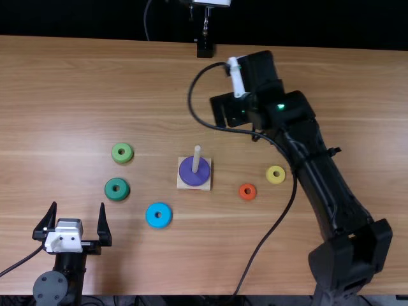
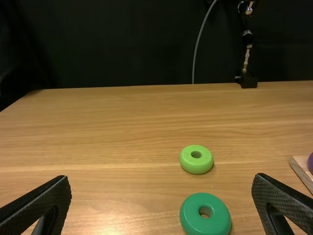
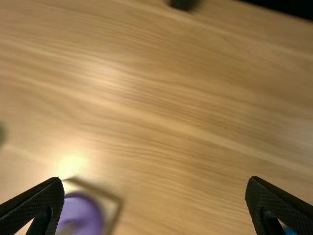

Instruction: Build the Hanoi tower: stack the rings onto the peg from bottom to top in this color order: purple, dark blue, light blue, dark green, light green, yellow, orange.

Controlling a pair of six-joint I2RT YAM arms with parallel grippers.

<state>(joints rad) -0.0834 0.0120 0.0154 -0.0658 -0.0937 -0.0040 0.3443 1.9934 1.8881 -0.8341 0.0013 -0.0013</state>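
Note:
The purple ring (image 1: 203,174) lies around the upright peg (image 1: 197,158) on its square base (image 1: 183,184). Left of it are the light green (image 1: 115,155), dark green (image 1: 109,192) and light blue (image 1: 151,218) rings; to its right, the orange (image 1: 242,193) and yellow (image 1: 269,177). My left gripper (image 1: 78,205) stands open near the front left; in its wrist view the gripper (image 2: 162,177) has nothing between its fingers. My right gripper (image 1: 231,109) is above the table behind the peg. In its wrist view the gripper (image 3: 155,180) is open and empty, with a blue patch (image 3: 289,230) beside one finger.
The right arm (image 1: 322,166) stretches over the table's right half, its black cable (image 1: 280,217) looping past the orange ring. A black stand (image 1: 205,48) is at the table's (image 1: 95,76) back edge.

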